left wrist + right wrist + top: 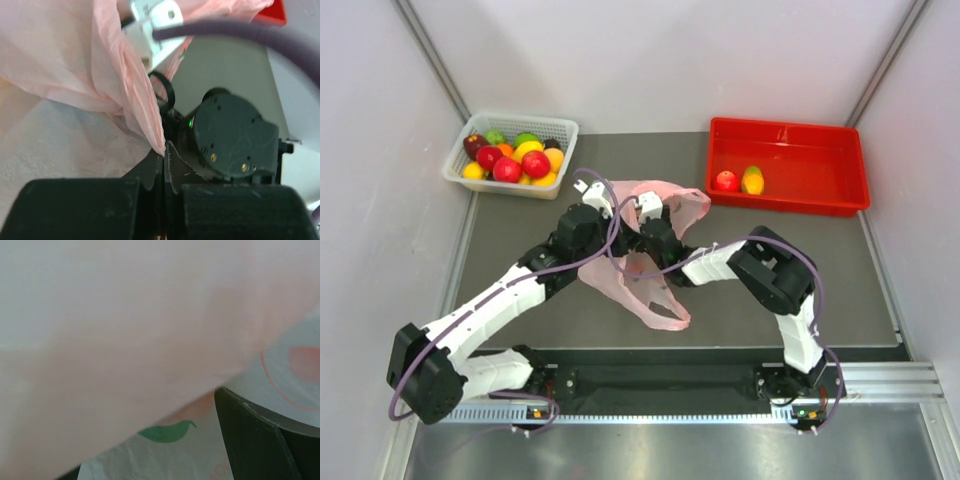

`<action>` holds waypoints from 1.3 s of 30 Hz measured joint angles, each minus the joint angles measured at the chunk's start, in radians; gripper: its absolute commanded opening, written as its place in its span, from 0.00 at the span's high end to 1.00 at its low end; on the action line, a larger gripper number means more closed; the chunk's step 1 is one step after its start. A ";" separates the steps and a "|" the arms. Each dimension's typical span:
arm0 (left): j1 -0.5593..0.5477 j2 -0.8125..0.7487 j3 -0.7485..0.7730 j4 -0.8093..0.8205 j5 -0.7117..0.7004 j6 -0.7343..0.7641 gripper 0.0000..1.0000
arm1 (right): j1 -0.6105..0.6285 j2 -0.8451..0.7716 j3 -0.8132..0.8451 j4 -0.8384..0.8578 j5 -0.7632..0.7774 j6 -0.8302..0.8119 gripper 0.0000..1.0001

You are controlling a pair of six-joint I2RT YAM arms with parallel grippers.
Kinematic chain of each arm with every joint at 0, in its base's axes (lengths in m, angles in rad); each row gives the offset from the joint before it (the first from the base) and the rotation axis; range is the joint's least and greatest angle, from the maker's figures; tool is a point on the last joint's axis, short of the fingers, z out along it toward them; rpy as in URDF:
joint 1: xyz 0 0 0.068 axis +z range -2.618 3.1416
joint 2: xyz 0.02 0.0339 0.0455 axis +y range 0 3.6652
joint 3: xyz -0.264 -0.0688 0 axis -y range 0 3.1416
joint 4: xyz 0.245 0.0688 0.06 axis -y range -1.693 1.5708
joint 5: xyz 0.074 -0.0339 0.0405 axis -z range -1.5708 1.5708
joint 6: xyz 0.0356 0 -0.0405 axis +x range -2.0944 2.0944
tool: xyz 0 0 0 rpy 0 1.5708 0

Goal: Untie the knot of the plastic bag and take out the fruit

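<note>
**Plastic bag (65,55): opening in hand, two pieces out, no more seen inside.**
Your left gripper (164,150) is clenched on a fold of the bag, the film rising straight off its tips. Your right gripper (648,210) sits just beside it in the bag's mouth, jaws apparently spread with nothing pinched. Pink film covers its camera, with one dark finger (260,440) at the edge. Knot: not to be made out. Red apple (727,181) and mango (752,180): in the red tray (785,128), well off beyond the right gripper. Other fruit: in the white basket. Step, as judged: reaching for the bag's edge. Next move: the left gripper holds the mouth up, the right closes on film to pull it open.
</note>
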 measured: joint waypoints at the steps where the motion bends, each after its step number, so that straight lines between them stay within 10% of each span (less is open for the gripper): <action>1: 0.000 0.000 -0.009 0.000 -0.003 0.000 1.00 | -0.006 0.011 0.012 -0.005 -0.007 0.001 0.01; 9: 0.000 -0.001 -0.059 0.000 0.002 0.003 1.00 | -0.066 0.046 0.019 -0.026 -0.107 0.026 0.49; 16: -0.006 -0.027 -0.071 -0.004 0.009 0.013 1.00 | -0.071 -0.145 -0.307 0.073 -0.209 0.063 0.72; 19: -0.007 -0.050 -0.071 -0.012 -0.027 0.023 0.98 | -0.061 -0.240 -0.407 0.113 -0.261 0.077 1.00; 25: -0.008 -0.129 -0.071 -0.032 -0.173 0.056 0.28 | -0.056 -0.390 -0.525 0.169 -0.340 0.110 0.70; 28: -0.008 -0.138 -0.048 -0.086 -0.279 0.060 0.10 | -0.040 -0.422 -0.548 0.166 -0.397 0.116 0.63; 39: 0.000 -0.093 0.051 -0.242 -0.573 0.095 0.01 | 0.010 -0.472 -0.587 0.147 -0.468 0.109 0.44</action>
